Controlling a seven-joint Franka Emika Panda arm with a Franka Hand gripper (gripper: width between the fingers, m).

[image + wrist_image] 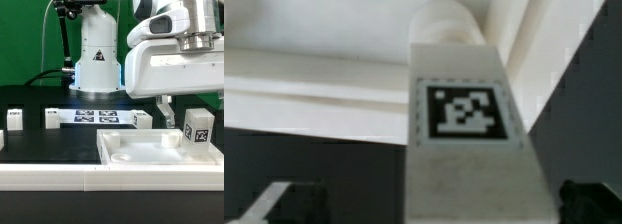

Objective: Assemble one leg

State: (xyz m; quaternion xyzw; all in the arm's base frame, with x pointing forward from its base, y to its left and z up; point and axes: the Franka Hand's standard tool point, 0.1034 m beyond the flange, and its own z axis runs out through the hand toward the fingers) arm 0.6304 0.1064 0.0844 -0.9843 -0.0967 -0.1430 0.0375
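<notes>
The leg (197, 128) is a small white post with a black-and-white tag. It stands upright on the right end of the wide white panel (140, 152). My gripper (185, 108) hangs just above and around it. One pale finger (165, 106) shows to the exterior view's left of the leg. In the wrist view the leg (461, 110) fills the middle, tag facing the camera. It lies between the two fingers (285, 203), with dark gaps on both sides. The gripper (438, 205) is open and not touching the leg.
Four more white legs stand on the black table: three at the exterior view's left (14, 120) (51, 120) and one near the panel's back edge (141, 120). The marker board (95, 116) lies behind them. The robot base (97, 60) stands at the back.
</notes>
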